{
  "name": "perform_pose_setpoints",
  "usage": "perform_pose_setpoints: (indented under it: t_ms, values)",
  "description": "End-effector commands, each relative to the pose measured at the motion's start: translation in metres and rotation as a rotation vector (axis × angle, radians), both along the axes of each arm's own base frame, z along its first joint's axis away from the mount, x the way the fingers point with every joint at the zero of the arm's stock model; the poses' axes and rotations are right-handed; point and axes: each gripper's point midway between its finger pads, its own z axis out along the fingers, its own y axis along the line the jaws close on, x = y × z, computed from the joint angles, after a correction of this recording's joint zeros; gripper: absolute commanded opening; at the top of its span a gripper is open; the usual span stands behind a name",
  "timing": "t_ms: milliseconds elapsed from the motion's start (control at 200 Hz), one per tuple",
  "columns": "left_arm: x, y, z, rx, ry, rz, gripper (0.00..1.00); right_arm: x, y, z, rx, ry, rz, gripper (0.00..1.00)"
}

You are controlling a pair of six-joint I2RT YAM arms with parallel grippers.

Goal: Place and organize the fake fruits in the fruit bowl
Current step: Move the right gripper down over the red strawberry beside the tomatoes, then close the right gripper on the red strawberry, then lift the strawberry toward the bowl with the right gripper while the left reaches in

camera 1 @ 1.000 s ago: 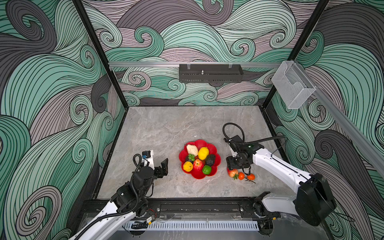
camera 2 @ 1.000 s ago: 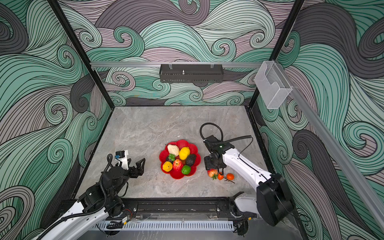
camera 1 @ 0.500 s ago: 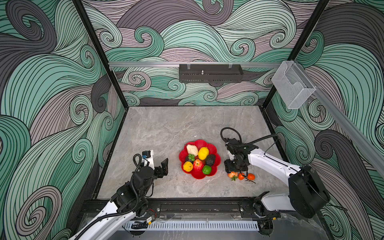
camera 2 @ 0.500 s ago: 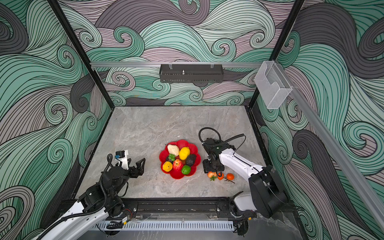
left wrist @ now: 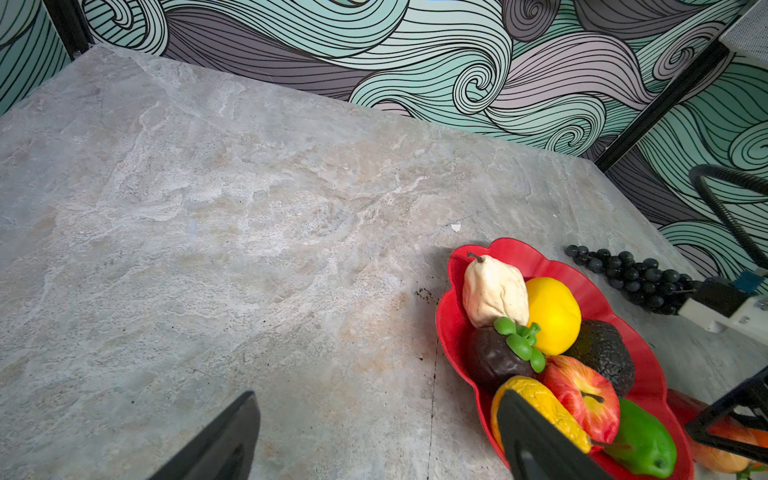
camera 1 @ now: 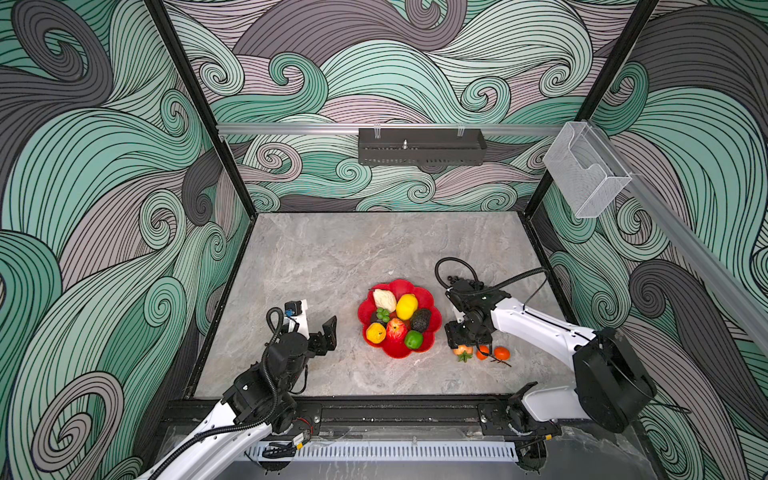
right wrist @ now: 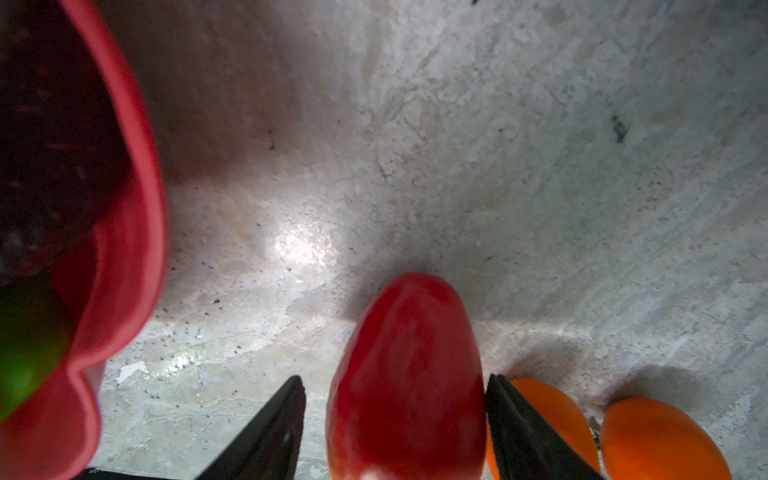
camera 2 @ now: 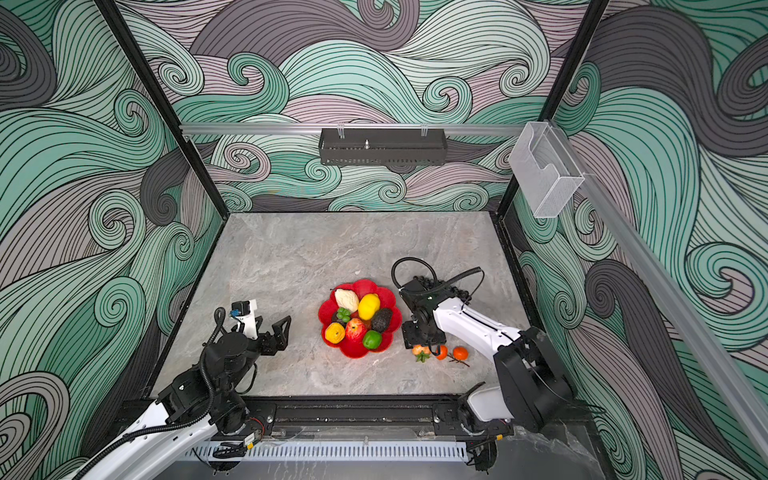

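The red scalloped fruit bowl [camera 1: 401, 286] [camera 2: 361, 286] [left wrist: 519, 253] holds a cream piece [camera 1: 384, 300], lemon [camera 1: 406, 306], avocado [camera 1: 421, 320], mangosteen [left wrist: 494, 357], apple [camera 1: 396, 329], lime [camera 1: 414, 340] and a yellow-orange fruit [camera 1: 375, 333]. Right of it on the table lies a red strawberry [right wrist: 407, 374] [camera 1: 462, 351]. My right gripper [right wrist: 395, 379] [camera 1: 465, 343] points down, open, astride the strawberry: one finger touches it, the other stands off. Two tangerines [camera 1: 502, 353] [right wrist: 660, 440] lie beside it. The grape bunch [left wrist: 631, 274] rests behind the right arm. My left gripper [camera 1: 318, 322] [left wrist: 376, 395] hovers open and empty left of the bowl.
The bowl's rim [right wrist: 137, 232] is close beside the right gripper. Black frame posts and patterned walls close in the grey table [camera 1: 332, 249] on three sides. A black cable [camera 1: 453, 266] loops above the right wrist. The table's black front rail [camera 1: 395, 411] runs behind both arms.
The right arm has folded in a little and its gripper has settled lower around the strawberry, covering more of it. The left arm has not moved.
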Motion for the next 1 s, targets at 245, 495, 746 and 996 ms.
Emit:
perform_pose_setpoints:
  t_ms: [245,495,746,996]
  values:
    - [0.002,0.001,0.006,-0.001,-0.014,0.005,0.91,-0.007,-0.006,-0.008,-0.042,0.015,-0.010,0.61]
    - [0.004,-0.001,0.008,0.011,-0.006,0.005,0.91,0.001,0.002,0.017,-0.002,-0.074,0.030,0.53]
    - [0.006,-0.041,0.021,-0.130,0.127,-0.101,0.91,0.016,0.031,0.091,0.115,-0.277,0.189,0.53]
    - [0.001,-0.122,0.063,-0.385,0.257,-0.385,0.91,0.018,0.100,0.145,0.331,-0.513,0.460,0.48]
